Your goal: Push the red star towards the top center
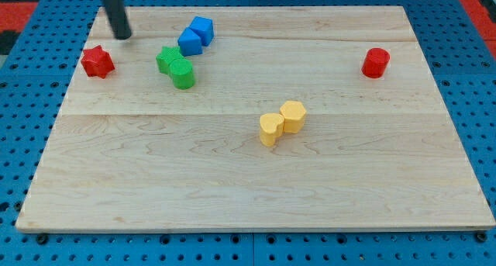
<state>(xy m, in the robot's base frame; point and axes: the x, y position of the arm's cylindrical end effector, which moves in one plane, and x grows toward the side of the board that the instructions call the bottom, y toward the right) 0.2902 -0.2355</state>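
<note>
The red star [98, 61] lies near the left edge of the wooden board, in the upper left of the view. My tip [123, 36] is a dark rod touching down just above and to the right of the red star, a short gap apart from it. To the right of the star lie two green blocks [176, 67] touching each other, and above them two blue blocks [195, 36], also touching. The top centre of the board lies to the right of the blue blocks.
A red cylinder [376, 62] stands near the right edge. Two yellow blocks [282, 121] sit together at the board's middle. The wooden board [232, 188] rests on a blue pegboard surface [23, 103].
</note>
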